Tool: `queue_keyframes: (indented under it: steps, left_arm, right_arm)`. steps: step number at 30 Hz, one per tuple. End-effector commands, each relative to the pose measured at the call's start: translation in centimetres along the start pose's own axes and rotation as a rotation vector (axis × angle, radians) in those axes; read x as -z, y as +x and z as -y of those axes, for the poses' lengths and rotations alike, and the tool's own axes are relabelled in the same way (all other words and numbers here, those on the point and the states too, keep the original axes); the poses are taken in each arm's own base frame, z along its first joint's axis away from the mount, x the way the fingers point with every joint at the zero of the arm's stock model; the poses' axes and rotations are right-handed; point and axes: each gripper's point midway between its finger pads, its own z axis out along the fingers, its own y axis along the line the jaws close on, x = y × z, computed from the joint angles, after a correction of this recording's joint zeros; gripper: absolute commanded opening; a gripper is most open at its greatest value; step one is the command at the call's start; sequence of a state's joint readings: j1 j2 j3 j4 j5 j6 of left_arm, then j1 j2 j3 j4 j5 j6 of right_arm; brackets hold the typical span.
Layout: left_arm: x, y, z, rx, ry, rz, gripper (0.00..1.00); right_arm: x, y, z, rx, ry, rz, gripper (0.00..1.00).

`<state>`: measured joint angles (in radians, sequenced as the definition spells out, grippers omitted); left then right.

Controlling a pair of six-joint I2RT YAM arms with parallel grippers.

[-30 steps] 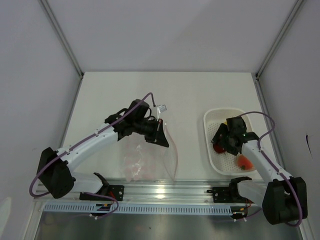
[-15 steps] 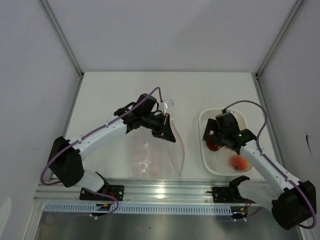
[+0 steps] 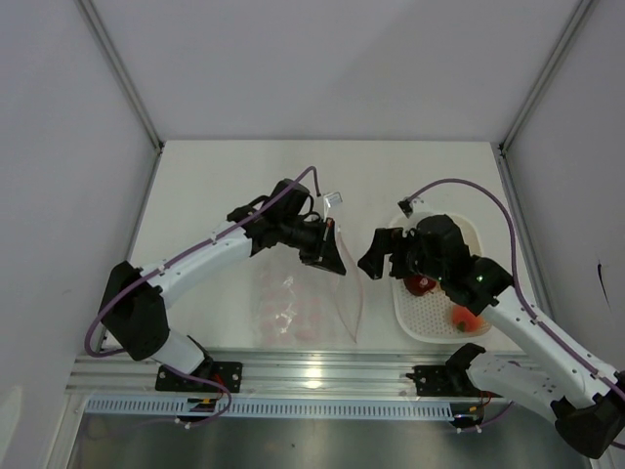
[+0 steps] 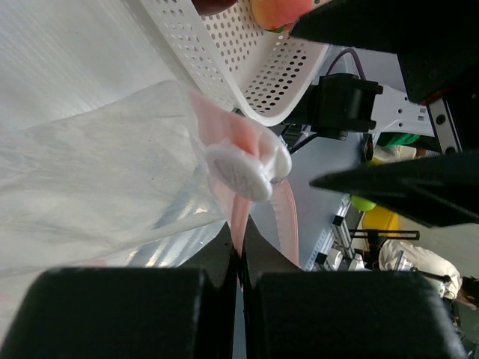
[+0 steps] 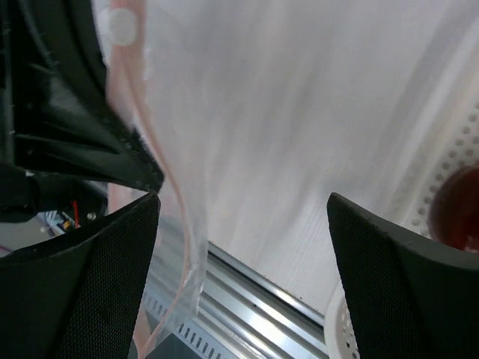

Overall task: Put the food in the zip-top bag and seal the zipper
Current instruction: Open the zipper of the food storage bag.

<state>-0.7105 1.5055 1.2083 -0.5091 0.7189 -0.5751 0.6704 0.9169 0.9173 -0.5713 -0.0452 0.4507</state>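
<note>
The clear zip-top bag (image 3: 298, 303) lies on the table with its pink zipper (image 3: 350, 293) edge lifted on the right. My left gripper (image 3: 327, 252) is shut on that strip; in the left wrist view the pink zipper (image 4: 241, 224) runs into the closed fingers below a white slider (image 4: 243, 168). My right gripper (image 3: 384, 256) is open and empty between the bag and the basket. In its own view the right gripper (image 5: 243, 202) faces the bag (image 5: 176, 149) edge. The food shows as a dark red piece (image 3: 420, 284) and an orange-red piece (image 3: 466, 316), both in the basket.
The white perforated basket (image 3: 444, 327) stands at the right, just behind my right wrist. An aluminium rail (image 3: 322, 376) runs along the near table edge. White walls close in the table at the back and on both sides.
My right gripper left the basket and swung left to the bag's lifted edge, empty and opened wide. My left gripper shifted a little right, still pinching the zipper.
</note>
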Motion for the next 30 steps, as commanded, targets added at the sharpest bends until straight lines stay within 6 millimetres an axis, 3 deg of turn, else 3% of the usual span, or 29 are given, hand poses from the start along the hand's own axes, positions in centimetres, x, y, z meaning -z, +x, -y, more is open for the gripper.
queue_keyframes:
  steps: [1, 7, 11, 13, 18, 26, 27, 30]
  left_arm:
    - [0.4, -0.7, 1.6, -0.042, 0.036, 0.006, 0.01]
    - [0.5, -0.6, 1.7, -0.041, 0.038, 0.005, 0.01]
    - [0.7, -0.7, 2.1, -0.047, 0.045, 0.008, 0.01]
    - [0.8, -0.5, 2.3, -0.052, 0.047, 0.007, 0.01]
    - [1.4, -0.2, 2.2, -0.064, 0.025, 0.019, 0.00]
    - [1.6, 0.8, 1.7, -0.068, 0.000, 0.011, 0.01]
    - [1.6, 1.0, 1.7, -0.073, -0.006, 0.008, 0.01]
    - [1.6, 1.1, 1.1, -0.077, -0.055, 0.011, 0.01]
  right_arm:
    - [0.0, -0.5, -3.5, 0.070, -0.180, 0.014, 0.92]
    - [-0.9, 0.8, -4.7, 0.085, -0.252, -0.036, 0.85]
    - [-2.7, 2.6, -4.3, 0.079, -0.250, -0.101, 0.81]
    - [-3.4, 3.4, -3.9, 0.080, -0.236, -0.123, 0.72]
    - [-4.4, 4.3, -3.6, 0.078, -0.244, -0.126, 0.63]
    - [-5.9, 3.9, -3.4, 0.079, -0.233, -0.095, 0.27]
    - [-6.2, 3.6, -3.3, 0.081, -0.224, -0.089, 0.14]
    - [-7.5, 2.4, -3.2, 0.081, -0.191, -0.057, 0.00]
